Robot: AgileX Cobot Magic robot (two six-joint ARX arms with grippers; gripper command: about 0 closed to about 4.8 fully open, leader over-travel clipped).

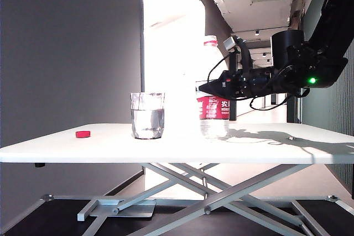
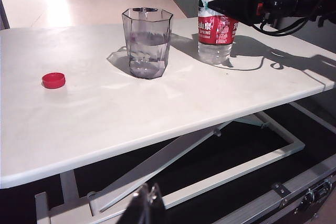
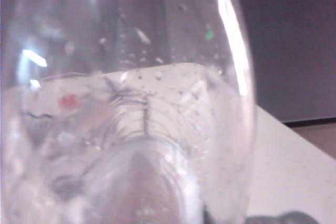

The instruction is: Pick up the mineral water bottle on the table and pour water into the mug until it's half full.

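Note:
The mineral water bottle [image 1: 213, 109] [image 2: 217, 31] stands upright on the white table [image 1: 260, 148] [image 2: 105, 121], capless, its red label facing out. To its left stands the mug [image 1: 147, 115] [image 2: 147, 43], a clear faceted glass holding water to about half its height. My right gripper [image 1: 202, 88] [image 2: 214, 5] reaches in level from the right, its dark fingers alongside the bottle just above the label. The bottle [image 3: 131, 103] fills the right wrist view, so the jaws are hidden there. My left gripper [image 2: 149, 203] is held shut and level, above table height in front of the table's near edge, far from both.
A small red cap [image 1: 83, 134] [image 2: 53, 80] lies on the table left of the mug. The grey scissor-lift frame [image 1: 204, 192] sits under the table. A black case edge [image 2: 294, 198] lies on the floor.

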